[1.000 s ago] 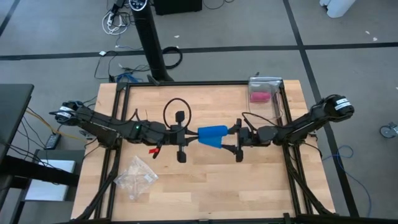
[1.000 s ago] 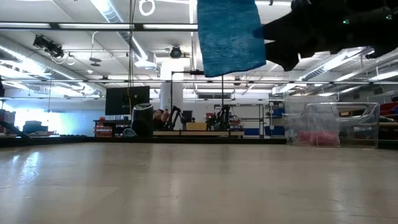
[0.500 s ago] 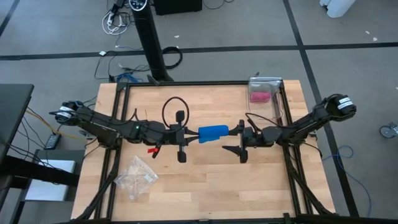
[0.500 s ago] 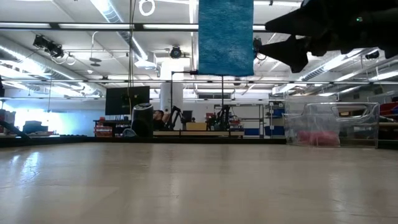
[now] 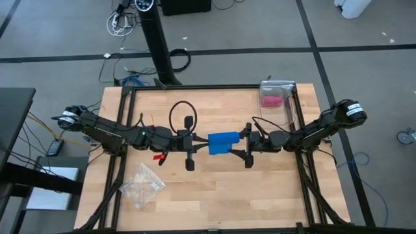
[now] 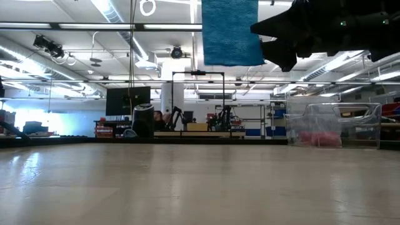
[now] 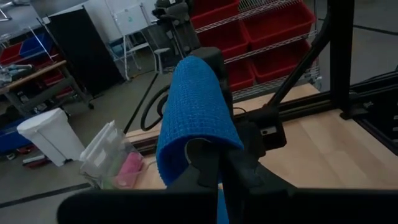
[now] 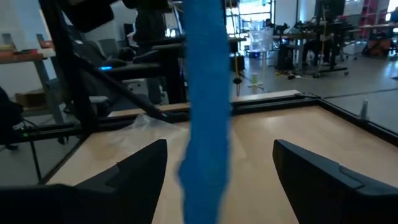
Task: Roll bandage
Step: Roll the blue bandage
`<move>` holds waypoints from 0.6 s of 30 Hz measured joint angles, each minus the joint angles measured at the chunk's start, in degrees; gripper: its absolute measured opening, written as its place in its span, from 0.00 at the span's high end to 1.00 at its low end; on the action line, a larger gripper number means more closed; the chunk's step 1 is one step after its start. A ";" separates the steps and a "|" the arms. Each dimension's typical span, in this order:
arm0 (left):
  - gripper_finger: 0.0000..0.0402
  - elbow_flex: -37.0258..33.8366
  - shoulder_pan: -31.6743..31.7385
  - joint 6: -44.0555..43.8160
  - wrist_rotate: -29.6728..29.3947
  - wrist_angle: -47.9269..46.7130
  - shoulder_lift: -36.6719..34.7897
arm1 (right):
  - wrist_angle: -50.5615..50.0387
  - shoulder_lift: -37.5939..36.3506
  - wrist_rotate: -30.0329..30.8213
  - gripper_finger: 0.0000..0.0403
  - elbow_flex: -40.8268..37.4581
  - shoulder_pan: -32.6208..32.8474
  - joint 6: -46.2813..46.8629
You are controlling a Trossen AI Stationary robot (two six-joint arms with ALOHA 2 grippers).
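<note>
Blue bandage (image 8: 205, 106) between open pincer (image 8: 217, 168) fingers

The table (image 5: 214, 201) holds both arms, one reaching in from each side; they meet near the middle. The bandage (image 5: 223, 143) hangs up in the air there, between the left gripper (image 5: 190, 143) and the right gripper (image 5: 247, 144) — the left one is on its left, the right one on its right. A box (image 5: 278, 97) sits at the far right corner; a roll (image 5: 271, 101) lies inside it. A plastic bag (image 5: 143, 184) lies on the near left part of the table — below the left arm.
</note>
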 joint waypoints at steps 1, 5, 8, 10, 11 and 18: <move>0.98 0.00 0.00 0.04 0.00 0.00 0.00 | 0.40 -0.04 -0.26 0.27 0.00 0.00 -0.24; 0.98 0.00 0.00 0.06 0.00 0.13 0.00 | 1.15 0.05 -2.05 0.27 0.03 -0.04 0.06; 0.98 0.00 0.27 0.61 0.00 0.89 0.00 | 1.27 1.54 -2.28 0.28 1.56 -0.11 0.68; 0.98 0.00 0.44 0.86 -0.02 1.51 0.00 | 1.38 3.37 -2.48 0.30 3.14 -0.11 0.39; 0.98 0.00 0.64 0.92 -0.02 1.78 0.00 | 1.35 4.59 -2.84 0.32 4.01 -0.11 -0.15; 0.98 0.00 0.85 1.27 -0.37 2.82 0.04 | 1.99 10.80 -2.83 0.53 7.11 0.04 -1.39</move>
